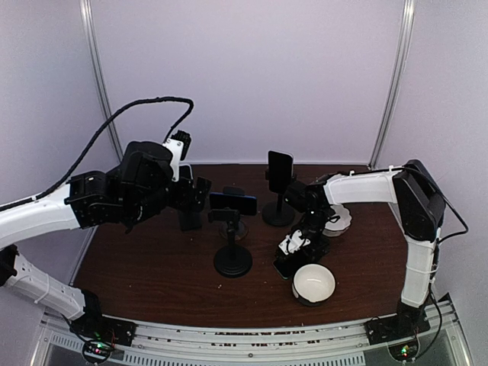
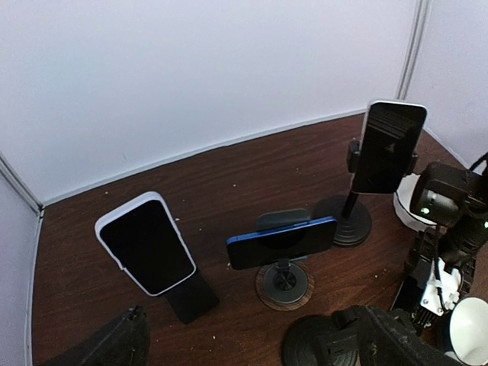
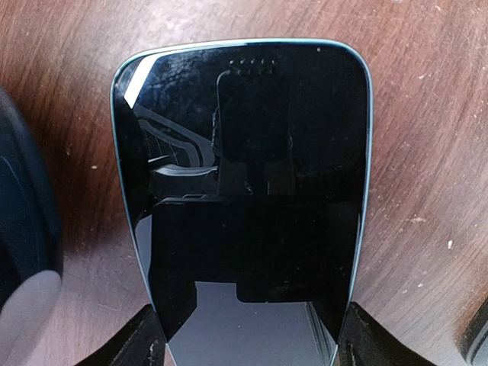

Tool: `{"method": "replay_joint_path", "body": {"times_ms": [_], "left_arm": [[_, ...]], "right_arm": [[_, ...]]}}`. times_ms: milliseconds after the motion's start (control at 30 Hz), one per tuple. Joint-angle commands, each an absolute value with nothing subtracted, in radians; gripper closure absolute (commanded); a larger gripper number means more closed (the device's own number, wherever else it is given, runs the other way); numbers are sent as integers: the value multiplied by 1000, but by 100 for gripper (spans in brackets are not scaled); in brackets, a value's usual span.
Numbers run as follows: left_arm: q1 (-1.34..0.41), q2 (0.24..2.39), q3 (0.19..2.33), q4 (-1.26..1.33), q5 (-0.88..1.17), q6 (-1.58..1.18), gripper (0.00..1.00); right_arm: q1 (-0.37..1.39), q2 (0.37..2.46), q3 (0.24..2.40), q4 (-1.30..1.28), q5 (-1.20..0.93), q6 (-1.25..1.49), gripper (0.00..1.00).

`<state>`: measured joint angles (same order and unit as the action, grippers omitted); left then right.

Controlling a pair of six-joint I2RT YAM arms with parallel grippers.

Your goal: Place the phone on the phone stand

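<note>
We find the phone (image 3: pixel 244 191) lying flat on the table (image 3: pixel 427 114), glossy screen up, in the front right part of the tabletop under the right claw (image 3: pixel 255 339). From the right wrist, its long axis runs straight away from the camera. The rounded far end is at the top of the view, and the near end runs out of the bottom between the fingers. The claw straddles the phone's short axis, with one finger standing right at each long edge. We cannot tell whether they press on it.

The left claw (image 2: pixel 252 343) hangs raised over the left side of the table, its jaws spread wide and holding nothing.

From above, the phone lies between the round black base of the front stand (image 1: pixel 232 261) and the white bowl (image 1: pixel 314 284), which sits just beside it toward the near edge. In the wrist view, bare wood shows past the phone's far end and along its right edge. On the left of that view a dark rounded shape (image 3: pixel 23 229) sits near, and we cannot tell what it is.

Behind the front stand a blue phone (image 2: pixel 282 242) lies crosswise on its own stand. A white-cased phone (image 2: pixel 145 244) leans at the left, and a third phone (image 2: pixel 389 145) stands upright on a tall stand at the back.
</note>
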<state>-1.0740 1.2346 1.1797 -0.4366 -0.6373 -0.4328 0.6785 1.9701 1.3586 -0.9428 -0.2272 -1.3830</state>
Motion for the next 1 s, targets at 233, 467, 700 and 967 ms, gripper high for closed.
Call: {"method": "replay_joint_path", "body": {"times_ms": [233, 467, 700, 967], "left_arm": [[-1045, 1173, 1103, -360, -693, -511, 2], [-1045, 1183, 1111, -358, -631, -501, 7], [-1043, 1162, 1082, -302, -590, -543, 13], [-1043, 1194, 1050, -125, -423, -638, 25]], "right_arm": [[666, 1926, 1398, -979, -252, -1309, 100], [666, 1861, 1424, -992, -264, -1273, 100], [661, 1750, 1429, -991, -324, -1217, 100], [663, 1617, 1493, -1013, -497, -1034, 100]]}}
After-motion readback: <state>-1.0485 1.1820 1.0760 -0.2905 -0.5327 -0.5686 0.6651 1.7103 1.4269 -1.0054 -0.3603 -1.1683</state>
